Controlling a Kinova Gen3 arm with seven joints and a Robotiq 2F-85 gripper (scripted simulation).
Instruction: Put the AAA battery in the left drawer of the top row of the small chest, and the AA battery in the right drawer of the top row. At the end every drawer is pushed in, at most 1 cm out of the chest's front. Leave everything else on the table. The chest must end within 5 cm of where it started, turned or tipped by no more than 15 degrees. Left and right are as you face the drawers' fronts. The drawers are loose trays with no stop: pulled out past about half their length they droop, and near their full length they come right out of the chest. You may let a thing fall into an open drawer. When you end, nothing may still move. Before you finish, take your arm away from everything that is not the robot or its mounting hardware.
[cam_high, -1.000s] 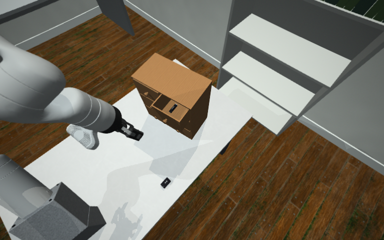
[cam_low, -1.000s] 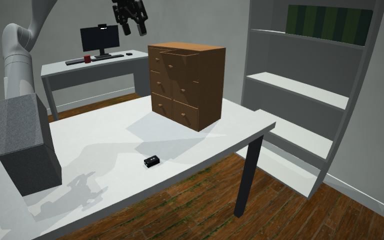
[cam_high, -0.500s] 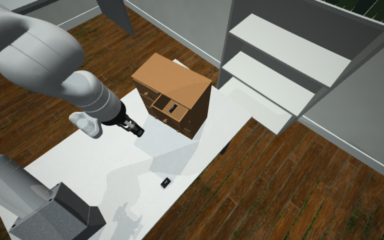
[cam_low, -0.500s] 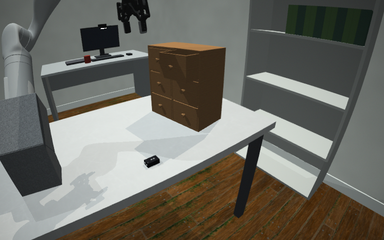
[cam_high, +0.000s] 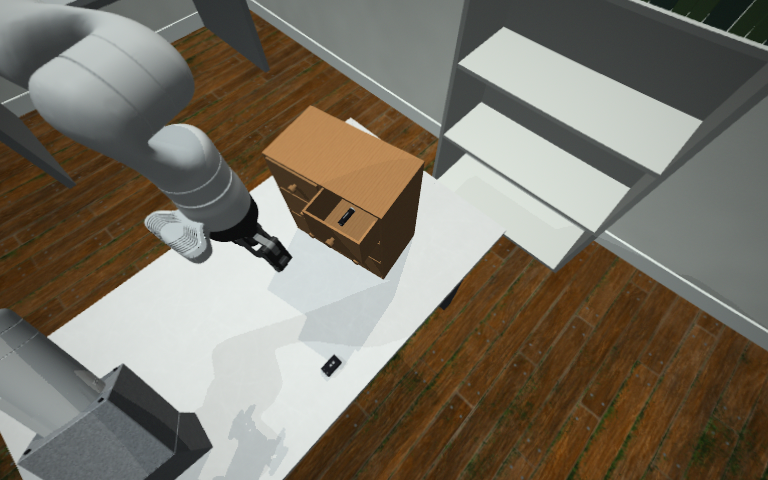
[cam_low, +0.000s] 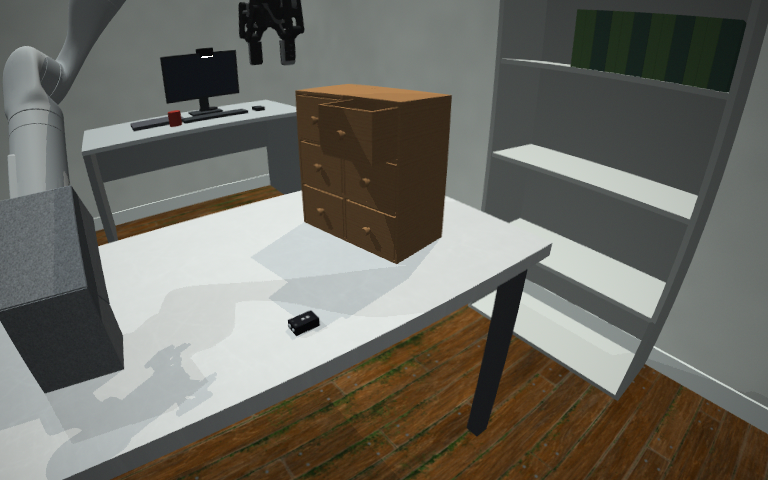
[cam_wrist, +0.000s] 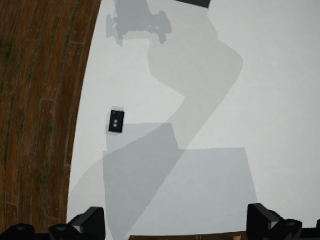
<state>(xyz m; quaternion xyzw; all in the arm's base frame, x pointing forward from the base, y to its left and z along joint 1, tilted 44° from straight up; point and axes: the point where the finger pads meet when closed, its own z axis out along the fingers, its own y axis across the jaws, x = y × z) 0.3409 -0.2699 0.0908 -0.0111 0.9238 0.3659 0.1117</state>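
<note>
With the top-right drawer (cam_high: 331, 226) (cam_low: 346, 134) jutting past the chest's front edge, the tool (cam_high: 278, 257) (cam_low: 272, 52) (cam_wrist: 175, 223) released, well above the tabletop.

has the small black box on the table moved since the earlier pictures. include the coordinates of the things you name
No, the small black box (cam_high: 331, 366) (cam_low: 304, 323) (cam_wrist: 116, 121) keeps the same place relative to the brown wooden chest (cam_high: 345, 152) (cam_low: 423, 169) (cam_wrist: 185, 237).
</note>
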